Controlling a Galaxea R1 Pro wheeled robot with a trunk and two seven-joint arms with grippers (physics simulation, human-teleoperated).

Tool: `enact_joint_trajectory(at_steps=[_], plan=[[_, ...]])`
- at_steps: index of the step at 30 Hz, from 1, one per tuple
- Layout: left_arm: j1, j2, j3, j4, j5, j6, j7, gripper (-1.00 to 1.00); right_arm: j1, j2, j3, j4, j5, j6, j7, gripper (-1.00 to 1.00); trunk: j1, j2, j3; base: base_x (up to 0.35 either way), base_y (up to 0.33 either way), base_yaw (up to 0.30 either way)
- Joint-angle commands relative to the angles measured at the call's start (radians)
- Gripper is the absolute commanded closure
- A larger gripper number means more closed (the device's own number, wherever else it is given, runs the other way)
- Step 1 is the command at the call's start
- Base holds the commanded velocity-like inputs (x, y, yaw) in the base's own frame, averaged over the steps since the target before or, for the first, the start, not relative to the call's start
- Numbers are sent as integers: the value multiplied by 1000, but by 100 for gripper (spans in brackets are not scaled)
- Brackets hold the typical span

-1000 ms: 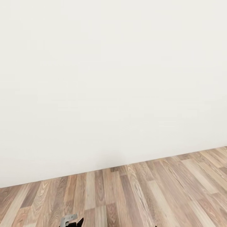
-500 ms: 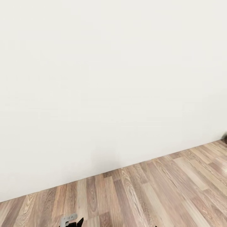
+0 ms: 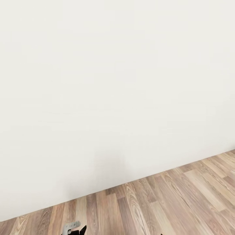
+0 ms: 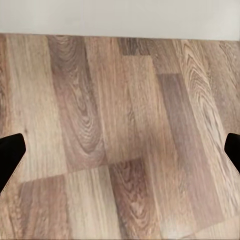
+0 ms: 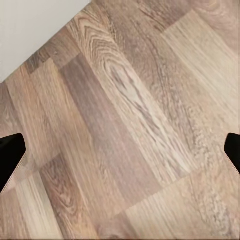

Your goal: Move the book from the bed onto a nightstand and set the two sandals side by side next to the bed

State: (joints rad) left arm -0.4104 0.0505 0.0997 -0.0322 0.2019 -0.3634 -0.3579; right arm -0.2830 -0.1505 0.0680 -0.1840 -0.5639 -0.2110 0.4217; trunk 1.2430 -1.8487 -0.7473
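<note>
View is swinging, wall [image 3: 114, 81] filling more | left end effector [image 4: 120, 152] and right end effector [image 5: 120, 152] gaping wide, empty, over floor [image 3: 156, 202] | book's bearing: cannot tell.

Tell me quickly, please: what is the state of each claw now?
Left claw: open, holding nothing, above the wood floor.
Right claw: open, holding nothing, also above the floor.
</note>
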Motion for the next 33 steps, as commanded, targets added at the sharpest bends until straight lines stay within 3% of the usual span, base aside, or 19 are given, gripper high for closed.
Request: enact_joint_trajectory(at_steps=[1, 25, 33], plan=[[-1, 0, 8, 1, 4, 1, -9, -100, -1, -1, 7, 1, -10, -4, 3, -100, 0, 0, -1, 332, 0, 0], [-1, 0, 8, 1, 4, 0, -9, -100, -1, 0, 7, 1, -10, -4, 3, -100, 0, 0, -1, 331, 0, -1], [-1, 0, 8, 1, 4, 0, -9, -100, -1, 0, 7, 1, -9, -4, 3, -100, 0, 0, -1, 125, 0, -203]])
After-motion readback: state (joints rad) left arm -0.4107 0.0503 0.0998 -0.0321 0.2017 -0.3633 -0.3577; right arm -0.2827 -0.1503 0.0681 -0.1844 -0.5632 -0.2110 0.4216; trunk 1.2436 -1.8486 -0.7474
